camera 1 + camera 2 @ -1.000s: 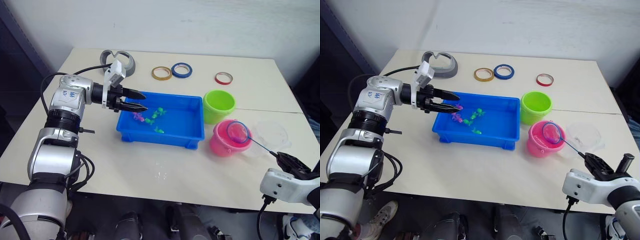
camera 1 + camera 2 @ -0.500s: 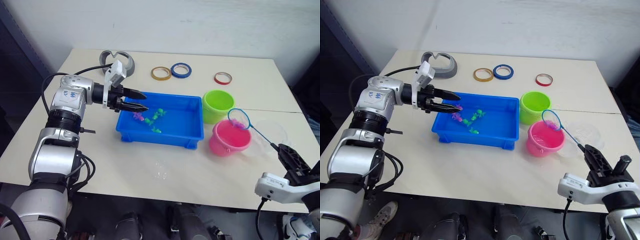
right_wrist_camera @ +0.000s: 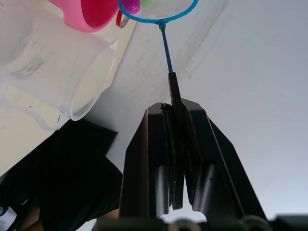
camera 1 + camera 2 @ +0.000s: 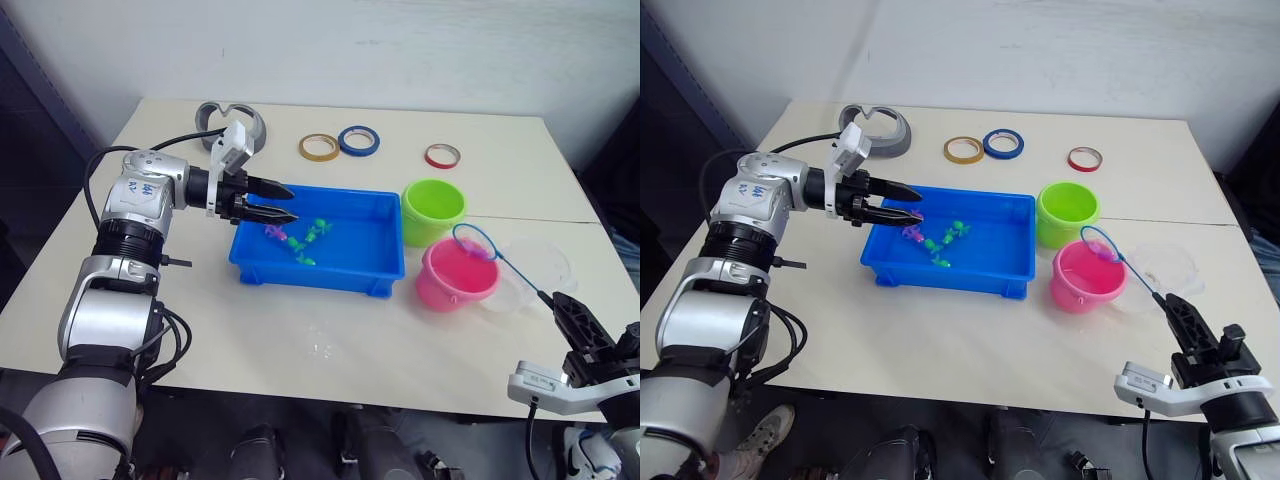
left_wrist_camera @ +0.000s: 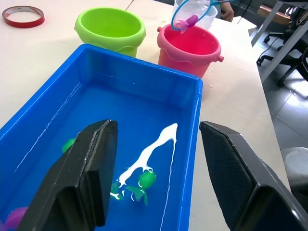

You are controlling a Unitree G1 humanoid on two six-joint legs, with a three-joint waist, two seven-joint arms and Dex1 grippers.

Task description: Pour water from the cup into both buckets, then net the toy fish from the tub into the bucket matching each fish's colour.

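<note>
1. Now we see the net (image 4: 474, 241) over the pink bucket's (image 4: 457, 275) far rim, a magenta fish (image 5: 186, 21) in its mesh, the stick pinched tight in our right gripper (image 3: 176, 144).
2. Tip it off-centre and, we judge, that fish drops onto the table (image 4: 300, 350).
3. Our left gripper (image 4: 281, 201) hangs spread over the tub's (image 4: 318, 272) corner.
4. The clear cup (image 4: 540, 266) is hard to make out.

Tape rings (image 4: 339, 144), perhaps grey headset (image 4: 230, 118).
</note>
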